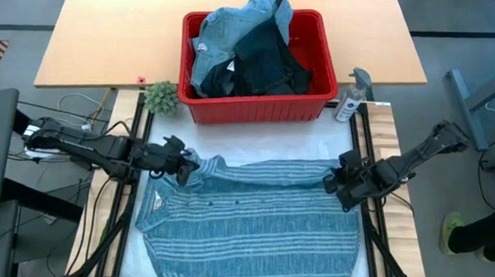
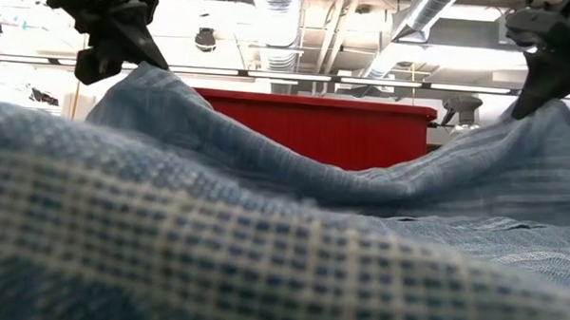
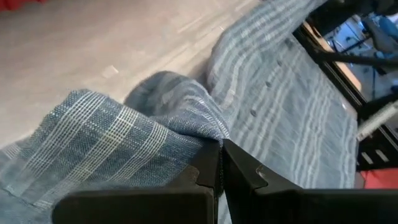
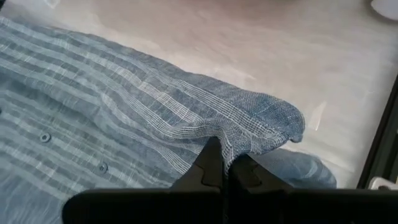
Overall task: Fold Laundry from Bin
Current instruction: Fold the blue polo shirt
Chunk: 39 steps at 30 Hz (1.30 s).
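The blue-grey white-striped shirt (image 1: 252, 219) lies spread, button side up, on the white mat in front of the red bin (image 1: 257, 109). The bin holds more laundry (image 1: 244, 49), light blue denim-like pieces and dark items. My left gripper (image 1: 183, 171) is shut on the shirt's far left part and my right gripper (image 1: 337, 182) on its far right part. Both held parts are raised into peaks; the rest lies on the mat. My left gripper pinches a bunched fold of the shirt (image 3: 208, 134) between its two fingers, coming from the table's left and slanting down. The cloth rises to a peak (image 2: 145, 74) at the fingers. My right gripper pinches a bunched fold of the shirt's far right part (image 4: 239, 146) between its two fingers, coming from the table's right and slanting down. The cloth peaks (image 2: 553, 108) at the fingers and sags slack toward the middle.
A small green plant (image 1: 161, 96) stands left of the bin and a spray bottle (image 1: 352, 95) right of it. Bare white mat (image 1: 264, 144) lies between bin and shirt. Black frame rails (image 1: 369, 238) run along both sides of the mat.
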Tool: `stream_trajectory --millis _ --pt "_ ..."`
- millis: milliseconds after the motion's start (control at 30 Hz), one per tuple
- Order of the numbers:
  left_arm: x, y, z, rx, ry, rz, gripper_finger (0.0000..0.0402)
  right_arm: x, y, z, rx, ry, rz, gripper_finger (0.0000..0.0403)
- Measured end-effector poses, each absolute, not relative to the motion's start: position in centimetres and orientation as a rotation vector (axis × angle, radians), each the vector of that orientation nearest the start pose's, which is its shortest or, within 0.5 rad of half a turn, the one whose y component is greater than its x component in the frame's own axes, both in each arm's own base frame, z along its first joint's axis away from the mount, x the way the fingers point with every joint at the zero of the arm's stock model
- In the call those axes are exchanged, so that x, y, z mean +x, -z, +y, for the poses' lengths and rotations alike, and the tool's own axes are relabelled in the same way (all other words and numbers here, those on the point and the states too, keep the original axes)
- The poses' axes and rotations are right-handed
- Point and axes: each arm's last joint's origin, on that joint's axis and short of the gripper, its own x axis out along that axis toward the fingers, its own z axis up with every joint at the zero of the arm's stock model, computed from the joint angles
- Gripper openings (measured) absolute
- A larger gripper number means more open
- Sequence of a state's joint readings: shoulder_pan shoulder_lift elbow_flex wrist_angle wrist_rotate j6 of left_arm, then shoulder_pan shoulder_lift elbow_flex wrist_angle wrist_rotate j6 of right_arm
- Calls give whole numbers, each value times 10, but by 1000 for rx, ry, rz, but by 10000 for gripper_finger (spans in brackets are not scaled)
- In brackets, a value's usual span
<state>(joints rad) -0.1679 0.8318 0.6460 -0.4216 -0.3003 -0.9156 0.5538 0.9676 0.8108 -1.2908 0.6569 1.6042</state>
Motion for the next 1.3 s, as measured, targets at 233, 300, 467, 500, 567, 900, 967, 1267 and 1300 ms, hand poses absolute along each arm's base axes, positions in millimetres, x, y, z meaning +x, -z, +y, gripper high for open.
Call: stream_trajectory --millis 233,300,467,500,567,900,967,1267,1300 --pt "166 -252 -32 -758 -389 557 0 125 -239 77 590 883 861 18" --pt "165 -251 -34 -751 -392 562 0 126 -235 82 572 906 871 18" --pt "165 -248 -38 -750 -393 593 0 124 -226 86 546 1037 880 22" --pt "165 -246 -39 -743 -393 609 0 125 -225 87 544 1049 888 29" --pt "165 -243 -41 -727 -397 640 0 127 -222 88 538 1058 904 39" --pt "183 -228 -49 -708 -381 717 1 134 -218 97 547 981 921 43" --pt "184 -226 -49 -697 -380 729 6 133 -218 96 556 978 936 61" --pt "184 -225 -53 -614 -220 821 101 132 -218 101 566 943 950 207" --pt "184 -225 -54 -609 -201 831 115 132 -218 102 561 938 933 220"
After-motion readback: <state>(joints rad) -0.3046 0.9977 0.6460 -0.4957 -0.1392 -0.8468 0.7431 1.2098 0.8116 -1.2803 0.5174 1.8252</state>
